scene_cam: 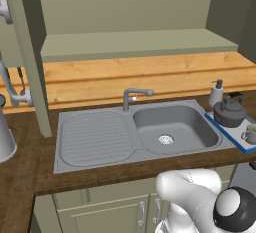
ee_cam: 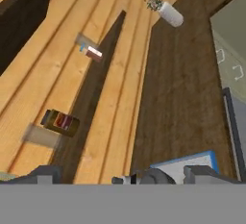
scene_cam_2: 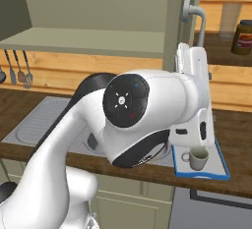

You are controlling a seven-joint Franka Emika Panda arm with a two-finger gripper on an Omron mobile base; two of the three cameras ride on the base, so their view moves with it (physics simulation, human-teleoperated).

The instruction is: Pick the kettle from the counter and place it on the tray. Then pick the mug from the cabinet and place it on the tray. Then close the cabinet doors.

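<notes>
From the left base camera, the squat dark grey metal kettle [scene_cam: 229,112] sits on the flat blue-rimmed tray [scene_cam: 226,133] at the right end of the dark brown wood-grain counter [scene_cam: 30,177], with the small plain grey mug [scene_cam: 250,133] nearer on the same tray and cut off by the frame edge. A small white pump bottle [scene_cam: 216,93] stands just behind the kettle. The sage-green wall cabinet [scene_cam: 135,44] shows a bare shelf.

The right base camera has the white arm covering the kettle; the mug [scene_cam_2: 198,158] and a tray corner [scene_cam_2: 224,172] stay visible, and a brown jar [scene_cam_2: 241,37] stands far right.

In the hand camera the fingers [ee_cam: 122,176] stand wide apart (gripping nothing), tips partly cut off, above a tray corner [ee_cam: 192,163].
</notes>
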